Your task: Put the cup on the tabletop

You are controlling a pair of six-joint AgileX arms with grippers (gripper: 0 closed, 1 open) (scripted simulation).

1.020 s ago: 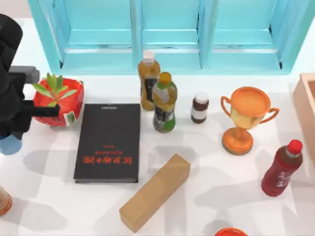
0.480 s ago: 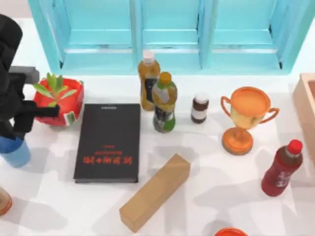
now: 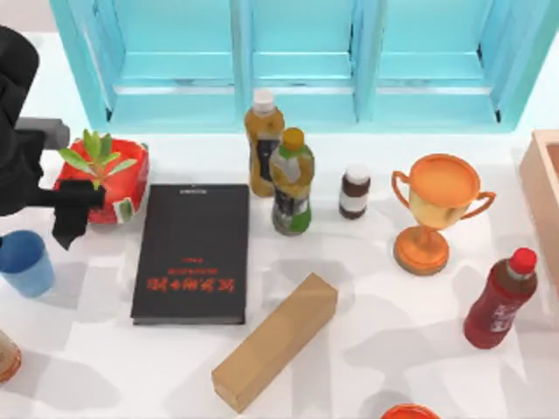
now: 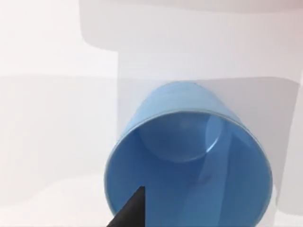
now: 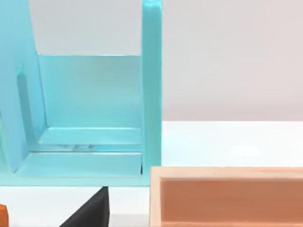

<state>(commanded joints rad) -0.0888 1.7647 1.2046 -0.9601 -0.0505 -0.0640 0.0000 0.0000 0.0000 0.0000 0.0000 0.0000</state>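
Standing upright on the tabletop (image 3: 376,288) at about nine o'clock, the cup (image 3: 25,263) looks placed, so the task seems essentially done. The left gripper (image 3: 68,214) hangs just past it toward one o'clock, apart from it; I cannot tell how its jaws stand. What seems left is clearing that arm away. The right arm sits near the wooden box (image 5: 227,196).

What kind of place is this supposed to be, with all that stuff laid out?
Probably a rendered test table made to look like a home counter: a white marbled tabletop before turquoise shelving, scattered with household things such as a blue cup, a book and drink bottles.
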